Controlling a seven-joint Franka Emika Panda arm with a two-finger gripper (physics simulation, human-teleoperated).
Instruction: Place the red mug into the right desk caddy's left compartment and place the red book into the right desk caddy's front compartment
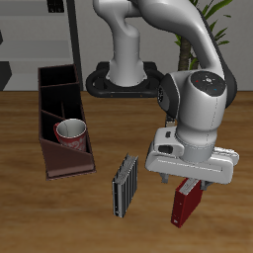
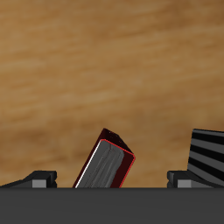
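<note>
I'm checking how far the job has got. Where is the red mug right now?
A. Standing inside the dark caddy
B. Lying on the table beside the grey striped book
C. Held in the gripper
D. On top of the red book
A: the red mug stands upright between the dividers of the dark caddy, well away from the gripper over the red book.

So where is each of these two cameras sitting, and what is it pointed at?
Exterior view: in front of and above the table, facing the robot's base; shows the whole arm, the gripper over the red book, the red mug inside the desk caddy on the left.
Wrist view: on the gripper, looking down at the table; only dark finger parts show.
Shared: the red book and the grey striped book.
</note>
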